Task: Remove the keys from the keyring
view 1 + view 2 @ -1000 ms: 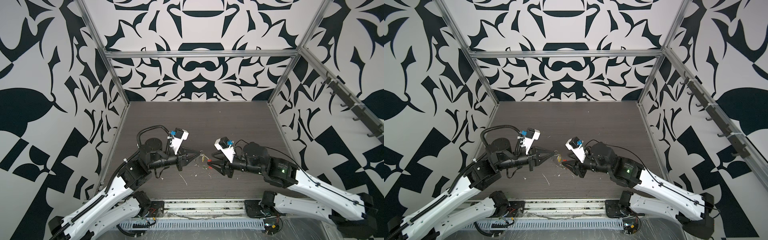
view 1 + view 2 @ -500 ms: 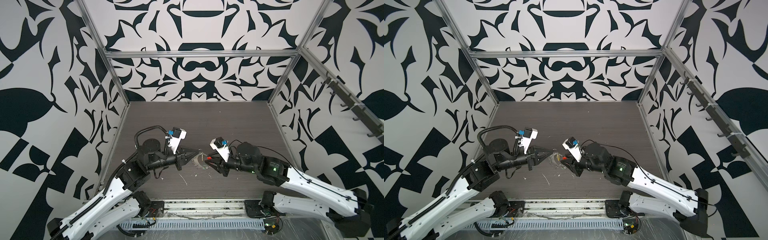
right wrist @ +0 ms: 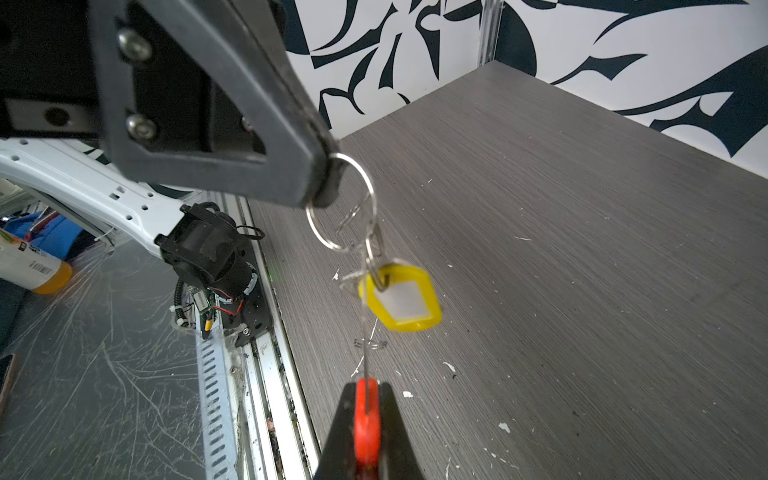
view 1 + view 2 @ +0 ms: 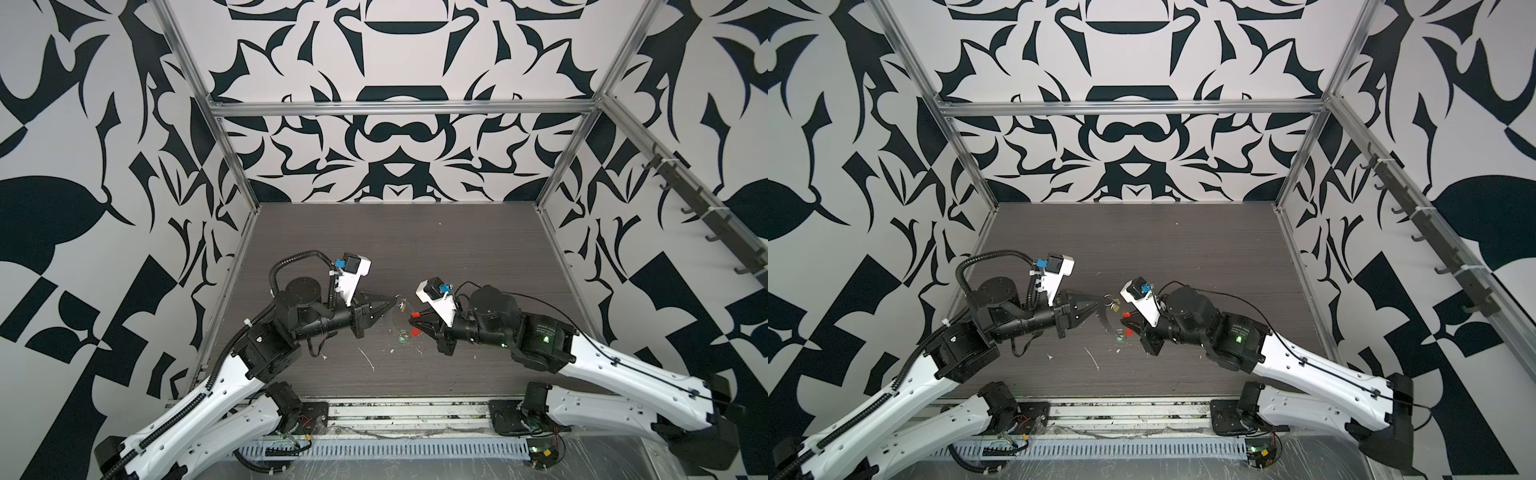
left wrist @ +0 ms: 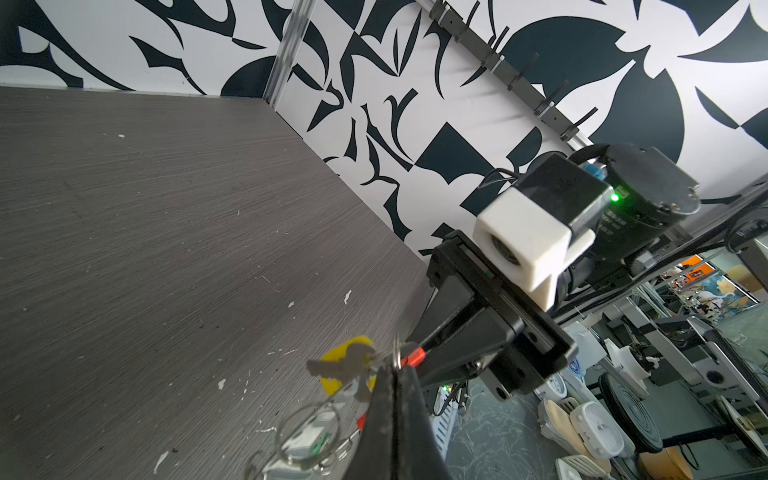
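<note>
Your left gripper is pressed tight on the split ring of the yellow key. Nothing else shows between its tips. Your right gripper is clamped on the red sleeve of the keyring, whose thin wire runs from that sleeve up through the yellow key's ring.

In both top views the two tips nearly meet above the table. The right gripper sits at about four o'clock from the left, and the yellow key hangs between them, off the surface. The wire's long axis therefore lies roughly on the ten-to-four line, and I judge the coming move turns on that line: you slide the yellow key's ring along the wire, not across it. Your left arm already has that key. Where the hoop opens, I cannot tell.

The green key lies lower, about six o'clock from the left tip and nearer your right gripper. Whether it is threaded on the hoop is unclear.
</note>
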Robot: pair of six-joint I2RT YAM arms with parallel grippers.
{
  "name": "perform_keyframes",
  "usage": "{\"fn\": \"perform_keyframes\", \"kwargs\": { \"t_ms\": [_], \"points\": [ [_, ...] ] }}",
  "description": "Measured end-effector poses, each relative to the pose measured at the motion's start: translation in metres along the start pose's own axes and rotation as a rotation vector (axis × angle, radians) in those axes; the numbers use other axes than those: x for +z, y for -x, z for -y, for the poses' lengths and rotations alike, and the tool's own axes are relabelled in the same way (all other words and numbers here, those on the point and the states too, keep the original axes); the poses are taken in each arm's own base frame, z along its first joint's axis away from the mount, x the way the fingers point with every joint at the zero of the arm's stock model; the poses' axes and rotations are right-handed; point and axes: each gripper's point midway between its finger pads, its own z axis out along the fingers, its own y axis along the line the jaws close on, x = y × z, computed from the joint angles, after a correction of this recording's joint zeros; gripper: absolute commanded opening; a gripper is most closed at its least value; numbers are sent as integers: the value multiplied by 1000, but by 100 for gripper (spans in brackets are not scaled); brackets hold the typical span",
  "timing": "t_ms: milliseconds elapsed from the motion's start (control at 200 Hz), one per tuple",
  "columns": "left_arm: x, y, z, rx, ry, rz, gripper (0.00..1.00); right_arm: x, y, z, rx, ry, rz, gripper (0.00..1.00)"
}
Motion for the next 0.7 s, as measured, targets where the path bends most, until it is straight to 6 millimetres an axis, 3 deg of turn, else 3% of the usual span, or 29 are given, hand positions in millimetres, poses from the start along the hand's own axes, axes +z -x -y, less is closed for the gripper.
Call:
{"fn": "perform_keyframes", "kwargs": {
  "t_ms": [700],
  "points": [
    [1,3,-15,-46,95,12,0,2,0,5,-21,-65,-16,0]
  ]
}}
